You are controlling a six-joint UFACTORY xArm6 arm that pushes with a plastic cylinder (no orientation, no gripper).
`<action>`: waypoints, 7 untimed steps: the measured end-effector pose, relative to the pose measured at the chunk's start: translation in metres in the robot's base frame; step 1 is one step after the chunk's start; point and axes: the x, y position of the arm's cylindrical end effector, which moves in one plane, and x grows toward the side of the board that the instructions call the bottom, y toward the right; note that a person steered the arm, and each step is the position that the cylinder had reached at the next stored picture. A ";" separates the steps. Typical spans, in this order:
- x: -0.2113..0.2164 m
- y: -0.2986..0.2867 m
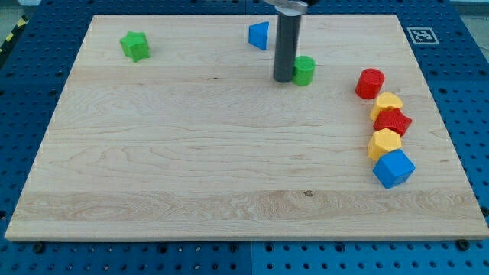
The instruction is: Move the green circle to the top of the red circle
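Board (191, 168): pale wood, visible grain, smooth matt finish, small dark knot nr bottom edge. Surround (23, 99): blue perforated sheet, looks like painted metal. Rod w/ my tip (283, 79): dark grey, matt, smooth. Green circle (304, 70), red circle (370, 82), blue cube (393, 168) nr right edge: solid-colour plastic, matt w/ slight sheen.

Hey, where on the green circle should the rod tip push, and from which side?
Keep contact on the green circle's curved wall facing the view's left, where my tip now sits against it. It's round, so push centrally. The red circle lies to the right; later shift slightly under it to steer it upward.
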 end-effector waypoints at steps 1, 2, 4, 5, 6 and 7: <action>0.000 0.028; 0.000 0.043; -0.015 0.043; -0.018 0.048; -0.018 0.063; -0.018 0.068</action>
